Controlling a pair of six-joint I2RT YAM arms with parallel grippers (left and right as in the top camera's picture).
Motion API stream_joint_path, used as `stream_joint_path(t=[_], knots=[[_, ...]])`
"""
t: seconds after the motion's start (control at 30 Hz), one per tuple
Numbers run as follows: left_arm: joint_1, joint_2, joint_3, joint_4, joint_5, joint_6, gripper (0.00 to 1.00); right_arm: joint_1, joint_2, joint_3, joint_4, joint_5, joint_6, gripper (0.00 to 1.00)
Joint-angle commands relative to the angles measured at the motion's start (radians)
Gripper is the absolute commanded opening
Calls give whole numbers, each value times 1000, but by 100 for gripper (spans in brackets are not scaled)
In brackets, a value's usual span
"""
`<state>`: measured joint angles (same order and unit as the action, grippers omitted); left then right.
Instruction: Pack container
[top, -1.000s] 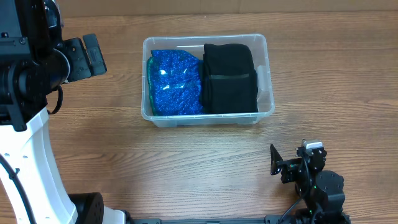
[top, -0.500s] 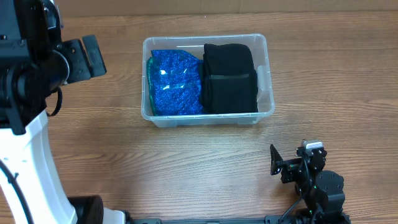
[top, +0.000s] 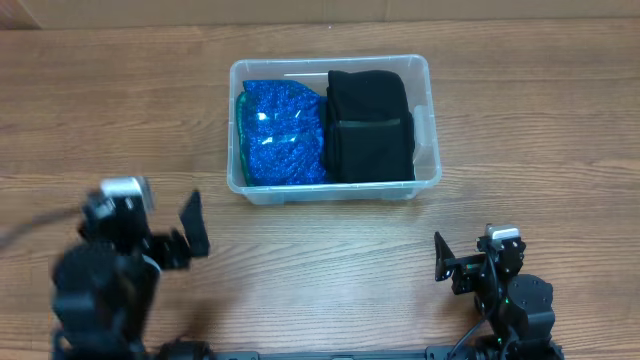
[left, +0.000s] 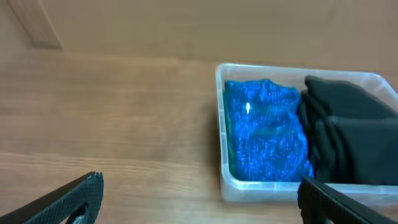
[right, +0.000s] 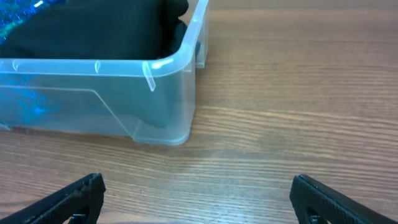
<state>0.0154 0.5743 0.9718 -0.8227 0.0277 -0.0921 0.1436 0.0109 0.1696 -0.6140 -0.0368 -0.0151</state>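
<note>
The clear plastic container (top: 431, 120) stands on the wooden table at centre back. Inside it a blue sparkly folded cloth (top: 282, 135) lies on the left and a black folded cloth (top: 368, 125) on the right. The container also shows in the left wrist view (left: 221, 134) and in the right wrist view (right: 161, 106). My left gripper (left: 199, 196) is open and empty near the front left, short of the container. My right gripper (right: 198, 198) is open and empty at the front right, short of the container's near corner.
The wooden table (top: 560, 150) stretches all around the container. A pale wall or board (left: 186, 25) runs along the table's far edge.
My left arm has dropped from high at the upper left down to the front left of the table. The right arm and the container have not moved.
</note>
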Motion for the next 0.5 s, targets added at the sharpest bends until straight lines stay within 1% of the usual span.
stream_joint_path(t=[0.0, 0.1, 0.23, 0.4, 0.47], knots=[[5, -248, -298, 58, 33, 34, 100, -8, -8, -14, 0, -1, -4, 100], [5, -422, -520, 96, 34, 33, 100, -8, -8, -14, 0, -1, -4, 100], [5, -504, -675, 187, 40, 34, 100, -8, -8, -14, 0, -1, -4, 100], [4, -571, -818, 246, 40, 34, 100, -8, -8, -14, 0, -1, -4, 100], [4, -571, -821, 253, 27, 34, 100, -8, -8, -14, 0, -1, -4, 100]])
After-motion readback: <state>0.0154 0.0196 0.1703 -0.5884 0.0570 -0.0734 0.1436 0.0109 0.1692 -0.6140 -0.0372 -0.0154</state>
